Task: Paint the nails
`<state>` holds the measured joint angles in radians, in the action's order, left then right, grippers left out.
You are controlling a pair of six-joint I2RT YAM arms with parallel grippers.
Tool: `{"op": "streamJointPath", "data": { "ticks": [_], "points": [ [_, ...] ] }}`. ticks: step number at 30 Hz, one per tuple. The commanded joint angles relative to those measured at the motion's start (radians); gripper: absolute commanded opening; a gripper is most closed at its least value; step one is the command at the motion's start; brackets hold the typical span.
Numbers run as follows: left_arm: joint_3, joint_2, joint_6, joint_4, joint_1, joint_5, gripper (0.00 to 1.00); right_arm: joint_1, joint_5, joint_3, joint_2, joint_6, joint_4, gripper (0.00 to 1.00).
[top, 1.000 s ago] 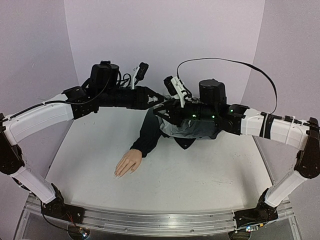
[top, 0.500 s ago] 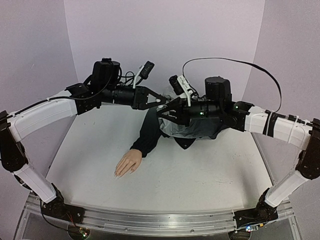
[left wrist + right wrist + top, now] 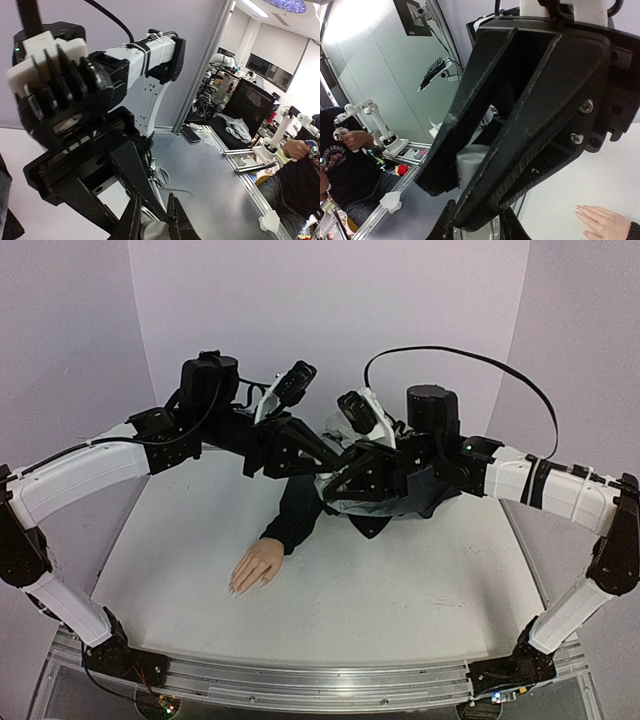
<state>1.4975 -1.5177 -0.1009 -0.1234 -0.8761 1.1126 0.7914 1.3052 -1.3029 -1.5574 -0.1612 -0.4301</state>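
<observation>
While both arms meet in the air over the far half of the table (image 3: pixel 420 600), the left gripper (image 3: pixel 154 222) has its jaws drawn narrow on a small pale bottle (image 3: pixel 152 232). The right gripper (image 3: pixel 476 225) is pinched on it from the opposite side. So little of the bottle shows that I cannot tell the cap from the body, nor which gripper has which part.

From that meeting point the mannequin hand (image 3: pixel 256 568) lies well below, toward the table's near edge and left of its middle. It rests flat, palm down. Its long axis runs on a slant: the dark sleeve (image 3: pixel 295 515) comes from under the 2 grippers, and the fingers point toward the near left corner. The nails (image 3: pixel 236 589) are therefore at the end farthest from the grippers, too small here to tell their state.

By my reading the left arm is on the nearer side. Its reach would go down along the sleeve line and meet the fingertips from above.
</observation>
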Motion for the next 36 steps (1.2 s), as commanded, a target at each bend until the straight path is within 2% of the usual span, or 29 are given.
{"op": "streamJointPath", "data": {
  "ticks": [1,3,7,10,12,14,27,32,36],
  "points": [
    [-0.02,0.113,-0.073,0.025,0.014,-0.15,0.15,-0.024,-0.189,0.026,0.083,0.099,-0.065,0.0],
    [-0.051,0.141,-0.122,0.019,0.035,-0.281,0.34,-0.024,-0.345,0.042,0.095,0.143,-0.02,0.0],
    [-0.051,0.154,-0.147,-0.076,0.063,-0.406,0.72,-0.024,-0.718,0.042,0.078,0.209,0.056,0.0],
    [-0.004,0.124,-0.145,-0.214,0.063,-0.611,0.79,-0.024,-0.944,0.043,0.057,0.21,0.07,0.0],
    [0.033,0.098,-0.171,-0.298,0.063,-0.781,0.78,-0.023,-1.019,0.042,0.049,0.21,0.067,0.0],
    [0.056,0.069,-0.214,-0.349,0.064,-0.874,0.73,-0.021,-1.052,0.05,0.042,0.197,0.035,0.0],
    [0.089,-0.039,-0.301,-0.23,0.065,-0.823,0.72,0.02,-1.038,0.011,-0.046,0.207,0.007,0.0],
    [0.11,-0.074,-0.323,-0.224,0.065,-0.821,0.62,0.029,-1.022,0.009,-0.044,0.217,0.005,0.0],
    [0.124,-0.089,-0.331,-0.218,0.065,-0.813,0.5,0.035,-1.02,0.008,-0.04,0.223,0.001,0.0]
  ]
}}
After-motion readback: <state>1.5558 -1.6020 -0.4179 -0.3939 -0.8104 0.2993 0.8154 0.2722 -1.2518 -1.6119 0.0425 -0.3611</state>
